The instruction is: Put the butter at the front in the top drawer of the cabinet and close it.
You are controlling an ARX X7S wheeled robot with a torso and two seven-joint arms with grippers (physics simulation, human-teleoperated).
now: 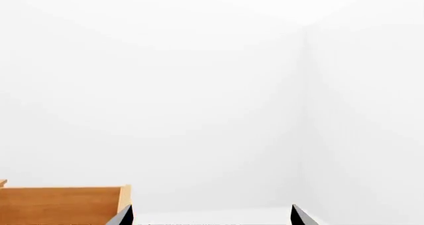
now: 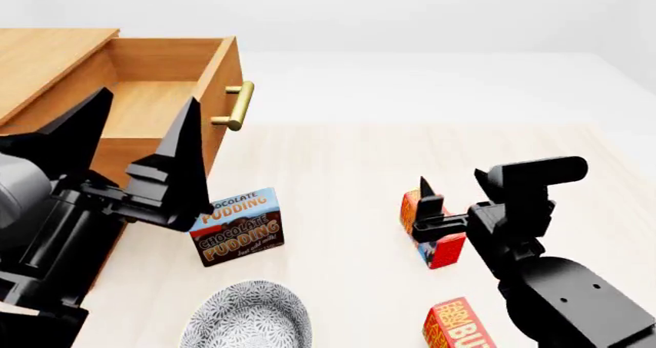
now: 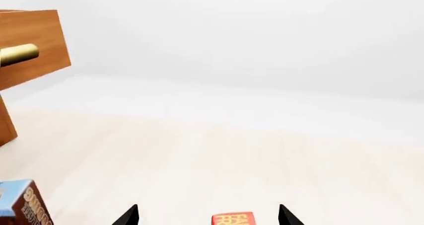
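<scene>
My right gripper (image 2: 428, 198) is spread open with its fingers still above and short of the butter (image 2: 435, 240), which stands upright on the pale wooden floor (image 2: 339, 171). My wrist camera shows the carton's top edge between the two tips. A second butter carton (image 2: 458, 326) sits nearer me, and the pudding box (image 2: 238, 227) stands to the left, beside a patterned bowl (image 2: 246, 317). My left gripper (image 2: 138, 144) is wide open, holding nothing, raised in front of the top drawer (image 2: 154, 94), which is pulled out of the cabinet (image 2: 46, 56)
</scene>
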